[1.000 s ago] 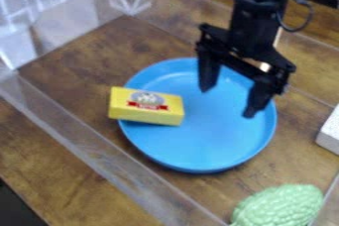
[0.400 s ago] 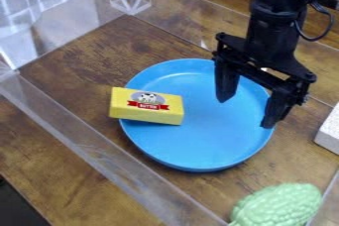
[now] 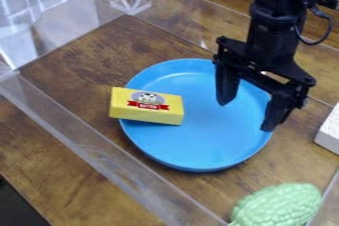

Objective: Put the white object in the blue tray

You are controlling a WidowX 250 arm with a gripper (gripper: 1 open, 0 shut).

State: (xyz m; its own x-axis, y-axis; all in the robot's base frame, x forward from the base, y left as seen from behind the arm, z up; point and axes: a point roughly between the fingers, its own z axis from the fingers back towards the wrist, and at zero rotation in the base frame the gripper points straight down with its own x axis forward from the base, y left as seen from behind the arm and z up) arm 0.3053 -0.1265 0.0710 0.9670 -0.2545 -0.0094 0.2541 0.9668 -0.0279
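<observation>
A yellow block overlaps the blue tray at its nine o'clock rim. At three o'clock the end effector hangs spread wide and empty above the tray. The white object lies on the surface past it, cut off by the frame edge. Reaching there risks an off-centre pinch, or clipping the tray rim.

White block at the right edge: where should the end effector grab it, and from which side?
Probably from straight above, closing across the narrow width of the white block. It lies flat on the table, so only its thin side edges offer grip. Most of it is cut off by the frame, so I cannot tell its long axis.
</observation>
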